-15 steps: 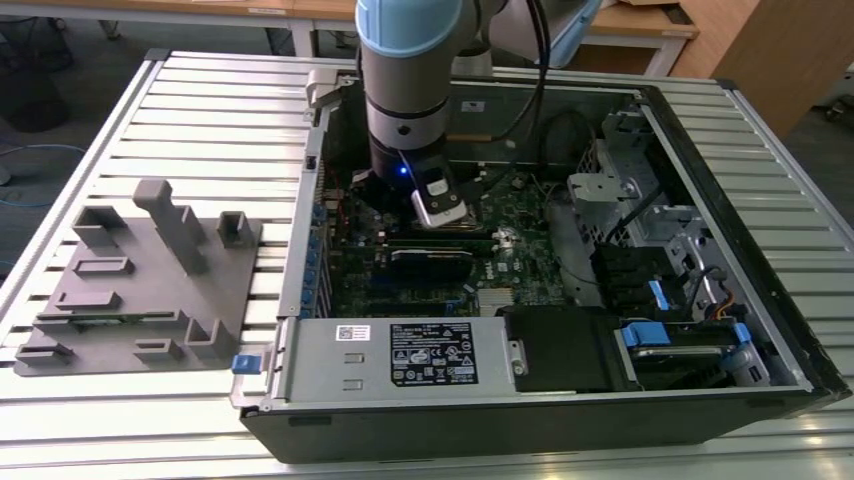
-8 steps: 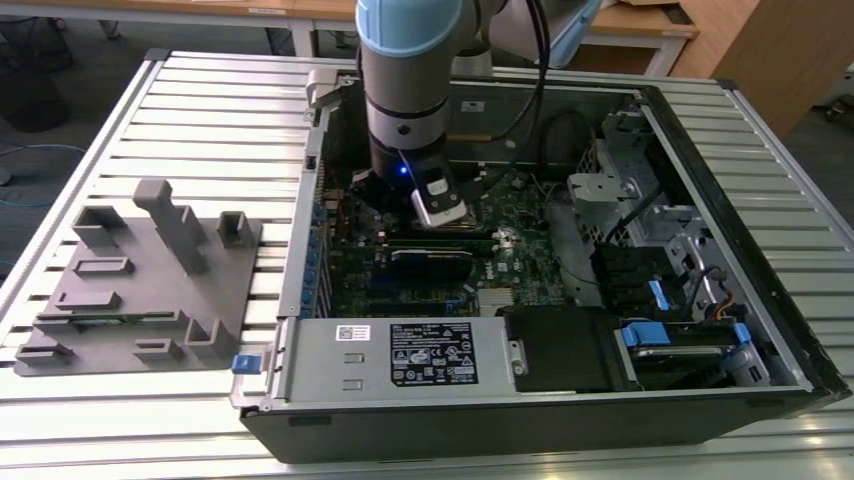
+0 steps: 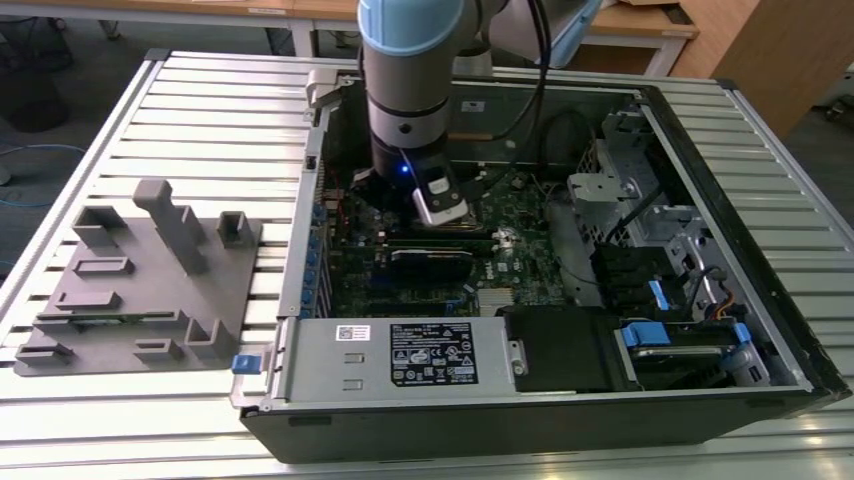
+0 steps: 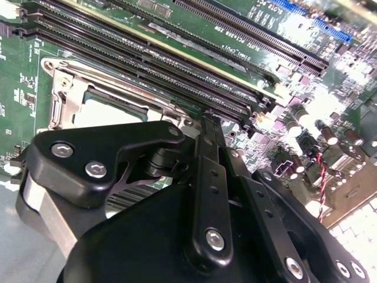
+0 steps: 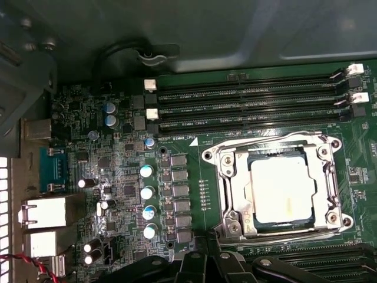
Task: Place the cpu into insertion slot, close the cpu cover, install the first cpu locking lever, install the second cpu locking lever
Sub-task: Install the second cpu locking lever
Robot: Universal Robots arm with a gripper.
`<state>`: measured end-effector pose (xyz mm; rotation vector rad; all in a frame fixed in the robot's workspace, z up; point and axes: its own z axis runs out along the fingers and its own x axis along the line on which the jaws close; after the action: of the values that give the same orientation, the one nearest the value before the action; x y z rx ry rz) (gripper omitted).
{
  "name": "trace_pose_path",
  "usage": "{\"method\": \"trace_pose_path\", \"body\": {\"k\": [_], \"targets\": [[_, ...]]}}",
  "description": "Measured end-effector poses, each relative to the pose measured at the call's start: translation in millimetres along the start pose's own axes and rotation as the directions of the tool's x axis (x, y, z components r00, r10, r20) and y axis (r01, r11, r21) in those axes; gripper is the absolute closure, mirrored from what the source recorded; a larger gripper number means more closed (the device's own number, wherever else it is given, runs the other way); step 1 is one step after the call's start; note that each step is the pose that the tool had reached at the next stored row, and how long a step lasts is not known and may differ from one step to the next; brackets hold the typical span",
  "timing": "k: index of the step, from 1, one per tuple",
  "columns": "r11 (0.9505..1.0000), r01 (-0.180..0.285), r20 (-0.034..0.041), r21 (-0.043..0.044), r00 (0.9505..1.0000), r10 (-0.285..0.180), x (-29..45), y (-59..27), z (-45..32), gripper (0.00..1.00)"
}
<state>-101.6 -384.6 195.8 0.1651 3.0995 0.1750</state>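
Nearest me, at the lower middle of the exterior view, sits the grey power supply box [image 3: 387, 355] inside the open computer case [image 3: 747, 200]. A grey fixture tray [image 3: 134, 290] lies on the slatted table [image 3: 200, 110] at the exterior view's left. Past the box, in the middle of the frame, the gripper [image 3: 445, 212] hangs low over the green circuit board [image 3: 521, 215]; whether it is wide or narrow I cannot tell, and I see nothing carried in it.

In the first wrist view the cpu [image 5: 280, 188] already lies flat in the insertion slot [image 5: 252, 219], its pale metal top showing through the window of the cpu cover [image 5: 232, 183], which looks folded down around it. Thin wire levers run along the frame's edges; I cannot tell whether they are hooked.

I would judge the chip light, stiff and smooth-topped, so apt to slip, with a delicate underside. It is best taken by its edges. The cover seems thin springy metal, to be pressed at its free edge. Beyond stand the long memory slots [image 5: 247, 109], and in the exterior view the arm [image 3: 407, 60] rises out of the frame's top.
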Motion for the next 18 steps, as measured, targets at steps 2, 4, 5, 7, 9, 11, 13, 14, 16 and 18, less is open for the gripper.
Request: {"method": "trace_pose_path", "body": {"k": [2,4,5,7,9,11,13,14,16,18], "targets": [[1.0000,0.000,0.0000,-0.0002,1.0000,0.000,-0.5,0.5,0.1,0.89],[1.0000,0.000,-0.0001,-0.0001,1.0000,0.000,-0.7,0.6,0.2,0.89],[1.0000,0.000,-0.0001,-0.0001,1.0000,0.000,-0.9,0.6,0.3,0.89],[1.0000,0.000,-0.0001,0.0001,1.0000,0.000,-1.2,0.7,0.5,0.89],[1.0000,0.000,-0.0001,0.0001,1.0000,0.000,-1.4,0.7,0.9,0.89],[1.0000,0.000,-0.0001,0.0000,1.0000,0.000,-1.4,0.6,1.6,0.89],[1.0000,0.000,-0.0002,0.0002,1.0000,0.000,-1.4,0.5,2.2,0.89],[1.0000,0.000,-0.0002,0.0002,1.0000,0.000,-1.4,0.5,2.2,0.89],[1.0000,0.000,-0.0002,0.0003,1.0000,0.000,-1.4,0.5,2.3,0.89],[1.0000,0.000,0.0000,-0.0002,1.0000,0.000,-1.4,0.7,0.8,0.89]]}}
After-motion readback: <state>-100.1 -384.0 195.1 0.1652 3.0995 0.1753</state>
